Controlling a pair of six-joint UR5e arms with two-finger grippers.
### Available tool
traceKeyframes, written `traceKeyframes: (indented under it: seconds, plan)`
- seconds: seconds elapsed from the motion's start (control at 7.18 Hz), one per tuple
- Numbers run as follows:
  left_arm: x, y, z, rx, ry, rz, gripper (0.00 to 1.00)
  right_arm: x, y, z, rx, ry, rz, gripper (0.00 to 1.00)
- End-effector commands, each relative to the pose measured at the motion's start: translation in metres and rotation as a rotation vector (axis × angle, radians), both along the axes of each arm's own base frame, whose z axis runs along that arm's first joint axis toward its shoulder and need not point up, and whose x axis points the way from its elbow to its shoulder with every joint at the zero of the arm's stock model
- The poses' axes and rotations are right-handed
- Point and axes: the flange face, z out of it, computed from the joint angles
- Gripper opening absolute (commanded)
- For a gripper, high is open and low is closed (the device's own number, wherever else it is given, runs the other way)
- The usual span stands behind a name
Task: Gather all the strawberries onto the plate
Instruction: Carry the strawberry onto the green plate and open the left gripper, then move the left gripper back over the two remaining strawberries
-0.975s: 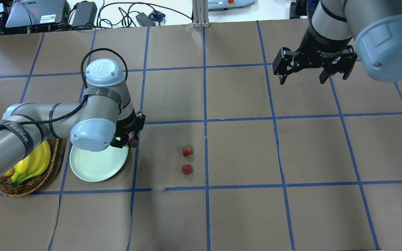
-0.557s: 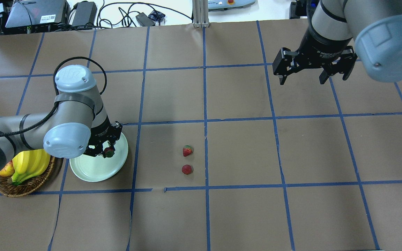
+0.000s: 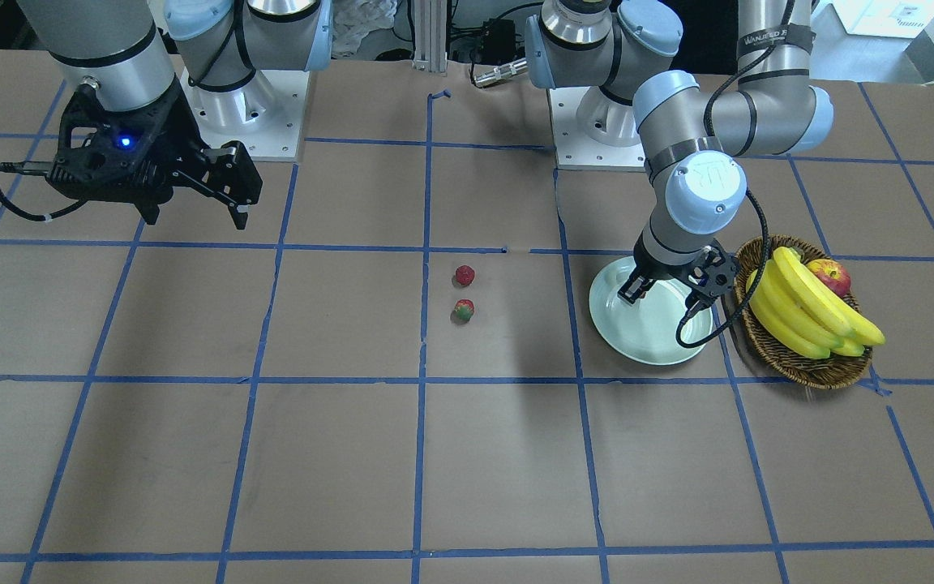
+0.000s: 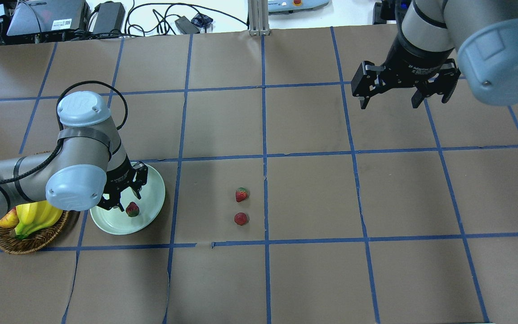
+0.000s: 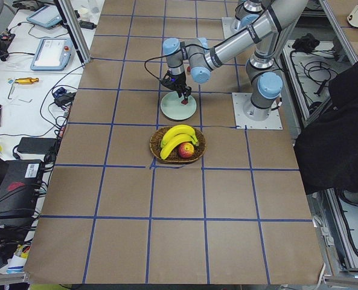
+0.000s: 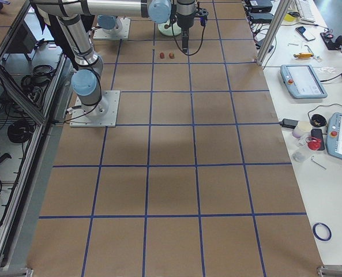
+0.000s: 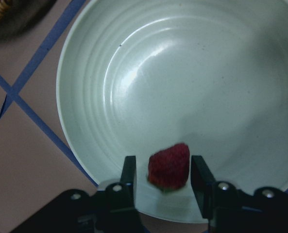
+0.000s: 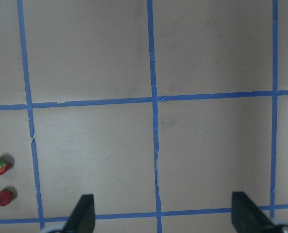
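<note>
The pale green plate (image 4: 152, 198) lies at the near left. One strawberry (image 4: 132, 209) rests on it, also seen loose between the fingers in the left wrist view (image 7: 169, 166). My left gripper (image 4: 124, 201) hovers just over the plate (image 7: 134, 97), jaws apart with gaps beside the berry. Two more strawberries (image 4: 241, 194) (image 4: 241, 218) lie on the brown paper near the table's middle, also in the front view (image 3: 464, 276) (image 3: 464, 309). My right gripper (image 4: 389, 104) is open and empty, high at the far right.
A wicker basket (image 4: 38, 239) with bananas (image 4: 38, 213) and an apple (image 3: 832, 276) stands against the plate's left side. Blue tape lines grid the brown paper. Cables and devices lie beyond the table's far edge.
My left arm moved left from the plate's right rim to over the plate with the strawberry. Its jaws opened and the berry now lies on the plate. The right arm has not moved.
</note>
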Motion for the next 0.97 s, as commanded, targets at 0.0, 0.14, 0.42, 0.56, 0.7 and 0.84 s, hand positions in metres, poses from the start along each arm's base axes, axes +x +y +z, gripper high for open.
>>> traceKeyframes:
  seconds: [0.0,0.14,0.42,0.56,0.7,0.84]
  plan:
    - [-0.031,-0.011,0.025,-0.068,0.006,-0.05,0.94,0.0,0.0,-0.001,0.002,0.0,0.0,1.0]
    - [-0.086,-0.015,0.035,-0.093,0.008,-0.17,0.94,0.0,0.0,-0.001,0.002,0.0,0.002,1.0]
    - [-0.15,-0.013,0.026,-0.11,0.171,-0.284,0.9,0.0,0.0,-0.001,0.003,0.0,0.0,1.0]
    - [-0.174,-0.015,0.019,-0.148,0.246,-0.39,0.88,0.0,0.0,-0.001,0.003,0.002,0.0,1.0]
    - [-0.189,-0.02,0.005,-0.175,0.275,-0.464,0.87,0.0,0.0,-0.001,0.004,0.0,0.0,1.0]
    - [-0.205,-0.024,-0.009,-0.181,0.282,-0.505,0.87,0.0,0.001,-0.002,0.005,-0.001,0.0,1.0]
